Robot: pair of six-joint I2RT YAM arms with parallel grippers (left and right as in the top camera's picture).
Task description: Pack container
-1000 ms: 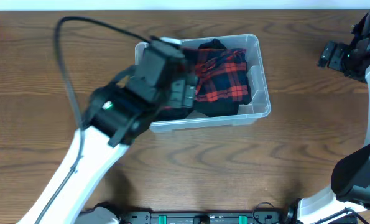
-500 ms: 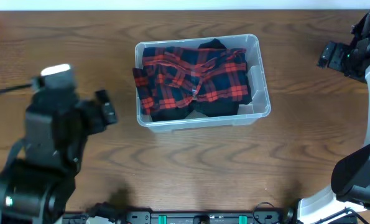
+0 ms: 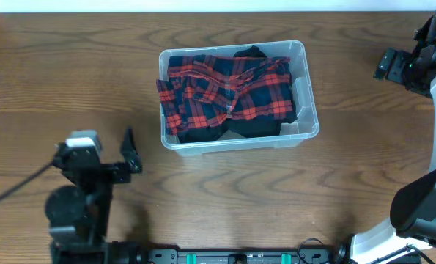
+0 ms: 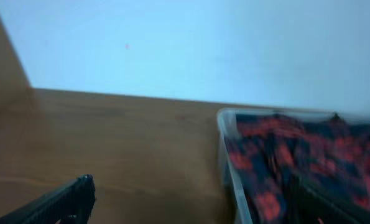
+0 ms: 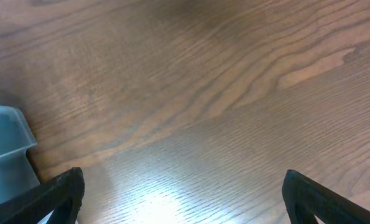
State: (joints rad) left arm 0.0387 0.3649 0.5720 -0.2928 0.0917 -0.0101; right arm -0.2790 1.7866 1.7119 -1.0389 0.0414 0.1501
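Note:
The clear plastic container (image 3: 305,128) stands in the middle of the table, with a red and dark blue plaid cloth (image 3: 228,92) piled inside, one end over the left rim. My left gripper (image 3: 132,152) is open and empty, raised at the front left, apart from the container. In the blurred left wrist view the container (image 4: 227,149) and cloth (image 4: 278,155) are ahead to the right of the gripper (image 4: 191,205). My right gripper (image 3: 388,64) is open and empty at the far right. Its wrist view shows spread fingertips (image 5: 57,193) over bare wood and a container corner (image 5: 7,140).
The brown wooden table (image 3: 71,81) runs to a white wall at the back (image 4: 203,43). The left arm's base and cable (image 3: 12,194) sit at the front left. The right arm's base (image 3: 423,205) stands at the front right.
My left arm has drawn back from over the container to the front left, leaving the plaid cloth in the container. The right arm has not moved.

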